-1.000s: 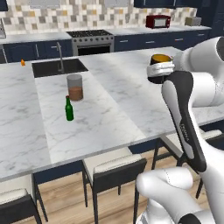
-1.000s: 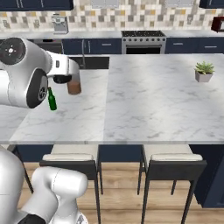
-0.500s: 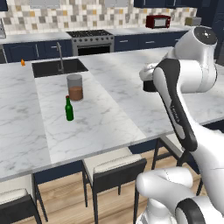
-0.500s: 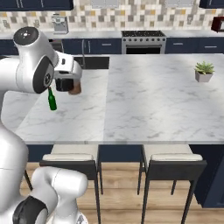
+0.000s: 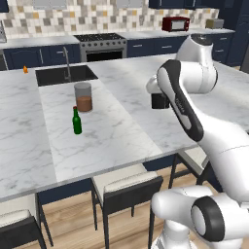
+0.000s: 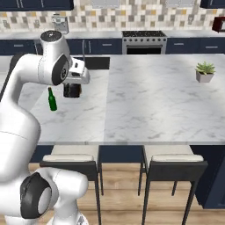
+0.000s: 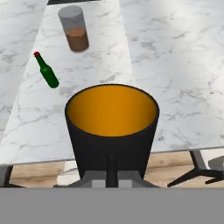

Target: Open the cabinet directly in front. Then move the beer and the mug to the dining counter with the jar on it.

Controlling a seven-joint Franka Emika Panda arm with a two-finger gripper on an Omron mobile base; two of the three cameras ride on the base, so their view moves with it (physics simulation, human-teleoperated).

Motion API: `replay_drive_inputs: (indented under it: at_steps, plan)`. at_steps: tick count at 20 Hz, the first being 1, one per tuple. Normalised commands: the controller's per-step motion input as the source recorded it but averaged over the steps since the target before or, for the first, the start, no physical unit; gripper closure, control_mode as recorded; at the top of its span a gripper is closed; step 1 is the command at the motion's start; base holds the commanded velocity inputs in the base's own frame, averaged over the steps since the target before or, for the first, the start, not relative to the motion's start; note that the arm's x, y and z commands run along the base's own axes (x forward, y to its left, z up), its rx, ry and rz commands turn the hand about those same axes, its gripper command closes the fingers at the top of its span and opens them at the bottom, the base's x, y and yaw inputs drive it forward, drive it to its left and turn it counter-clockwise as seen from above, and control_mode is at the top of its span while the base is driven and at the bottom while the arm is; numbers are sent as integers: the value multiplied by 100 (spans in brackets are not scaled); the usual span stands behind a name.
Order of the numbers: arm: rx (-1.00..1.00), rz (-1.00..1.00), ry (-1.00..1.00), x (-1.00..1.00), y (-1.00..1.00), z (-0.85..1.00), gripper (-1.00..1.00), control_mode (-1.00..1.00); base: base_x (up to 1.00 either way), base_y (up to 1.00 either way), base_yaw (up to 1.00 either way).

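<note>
Gripper (image 7: 112, 175), closed on the mug (image 7: 112, 131): the finger tips pinch the handle of the black cup, whose orange interior faces the hand camera. In the left base view the mug (image 5: 160, 100) appears as a dark cylinder at the end of the arm, held above the dining counter (image 5: 116, 131) near its middle; whether its base touches the marble cannot be told. In the right base view the mug (image 6: 72, 90) hangs under the white hand, just beside the beer (image 6: 52, 100).

Beer (image 5: 77, 121): slim green bottle standing upright on the marble, to the left of the held mug and apart from it. In the hand view the beer (image 7: 47, 71) has a red cap and lies beyond the mug, to its upper left.

Jar (image 5: 83, 97): clear glass cylinder with grey lid and brown contents, upright just behind the beer, between it and the inset sink (image 5: 62, 75). In the hand view the jar (image 7: 74, 30) stands farthest from the mug.

Surroundings: a potted plant (image 6: 205, 71) sits far along the counter; dark stools (image 5: 127, 190) stand at its near edge; a range (image 5: 101, 44) and a red microwave (image 5: 175, 23) line the rear wall
</note>
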Motion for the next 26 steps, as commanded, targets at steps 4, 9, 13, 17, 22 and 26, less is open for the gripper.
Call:
replay_drive_inputs:
  at_steps: [4, 9, 13, 17, 22, 26]
  plan:
    - [13, 8, 1, 72, 0, -76, 100, -100, 0, 0, 0]
    - [10, 13, -17, 26, 1, -67, 100, -100, 0, 0, 0]
    - [0, 2, -32, 23, 0, -32, 100, -100, 0, 0, 0]
    - [-2, 0, -35, 12, 13, -43, 100, -100, 0, 0, 0]
    - [-4, 0, -9, 14, 16, -28, 100, -100, 0, 0, 0]
    - [0, 0, 0, 24, 0, -1, 100, -100, 0, 0, 0]
